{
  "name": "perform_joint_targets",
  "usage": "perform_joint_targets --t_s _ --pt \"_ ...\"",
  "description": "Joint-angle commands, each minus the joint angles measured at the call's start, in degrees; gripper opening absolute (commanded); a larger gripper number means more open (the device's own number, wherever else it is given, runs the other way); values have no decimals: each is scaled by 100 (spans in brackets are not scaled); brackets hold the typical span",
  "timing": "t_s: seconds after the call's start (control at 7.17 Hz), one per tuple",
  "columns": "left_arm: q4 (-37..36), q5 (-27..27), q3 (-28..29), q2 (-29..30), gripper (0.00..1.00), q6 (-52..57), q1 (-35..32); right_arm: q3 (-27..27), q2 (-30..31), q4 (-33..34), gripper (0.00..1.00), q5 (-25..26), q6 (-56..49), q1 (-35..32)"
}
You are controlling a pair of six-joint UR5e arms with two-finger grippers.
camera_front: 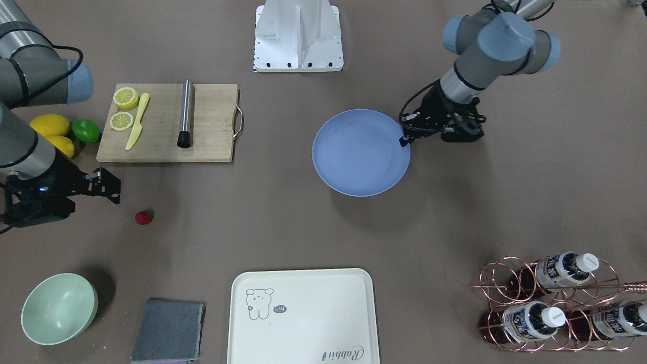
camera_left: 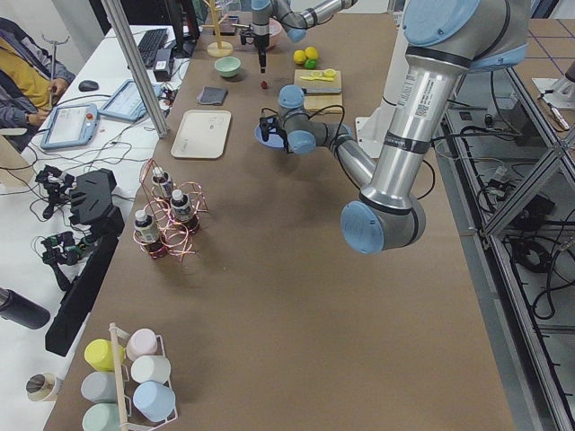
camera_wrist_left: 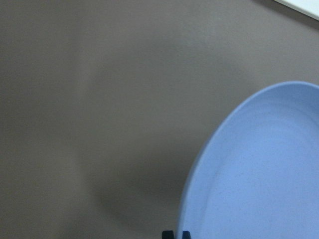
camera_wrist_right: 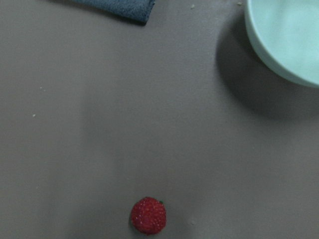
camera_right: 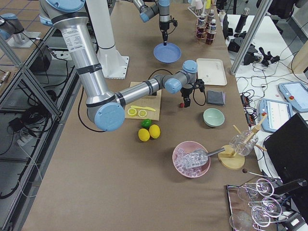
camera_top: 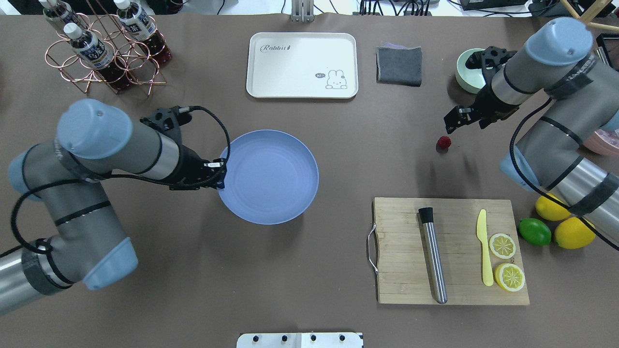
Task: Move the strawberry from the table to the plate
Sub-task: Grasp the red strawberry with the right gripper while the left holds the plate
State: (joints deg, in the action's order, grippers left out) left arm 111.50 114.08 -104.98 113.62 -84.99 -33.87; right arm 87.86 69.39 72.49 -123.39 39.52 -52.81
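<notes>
- You've got the strawberry (camera_front: 143, 218) lying on the bench (camera_front: 283, 227), well apart from the plate (camera_front: 361, 151).
- Right pincer (camera_front: 115, 189) is open and hovers near the strawberry, not touching.
- Left pincer (camera_front: 404, 140) is closed, tips at the plate rim.

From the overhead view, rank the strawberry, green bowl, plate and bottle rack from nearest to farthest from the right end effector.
Measured from the right end effector:
1. strawberry, just beside the fingertips, on the robot's side.
2. green bowl, toward the far edge.
3. plate, mid-table, by the left arm.
4. bottle rack, far-left corner.
</notes>
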Motion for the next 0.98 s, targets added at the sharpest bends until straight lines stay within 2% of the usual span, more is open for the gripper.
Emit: perform_joint_targets --t_s 0.0,0.14,0.28,0.42,0.56,0.7,0.84 --pt "-576 -699 47 511 0 -176 633 -374 -92 -349 86 383 170 384" --pt "-577 -755 74 529 0 -176 688 -375 -93 -341 79 455 161 421" --pt "-542 -773 204 529 0 -202 758 -375 -101 -349 60 456 170 438" --pt "-515 -773 240 538 0 -220 768 -366 -119 -349 27 456 170 447" --pt "-515 -782 293 538 0 -220 811 -366 -119 -349 0 447 161 456" --pt "-515 -834 311 538 0 -220 829 -375 -119 -349 0 447 126 456" --pt "-515 -844 285 538 73 -211 829 -366 -171 -332 0 430 109 456"
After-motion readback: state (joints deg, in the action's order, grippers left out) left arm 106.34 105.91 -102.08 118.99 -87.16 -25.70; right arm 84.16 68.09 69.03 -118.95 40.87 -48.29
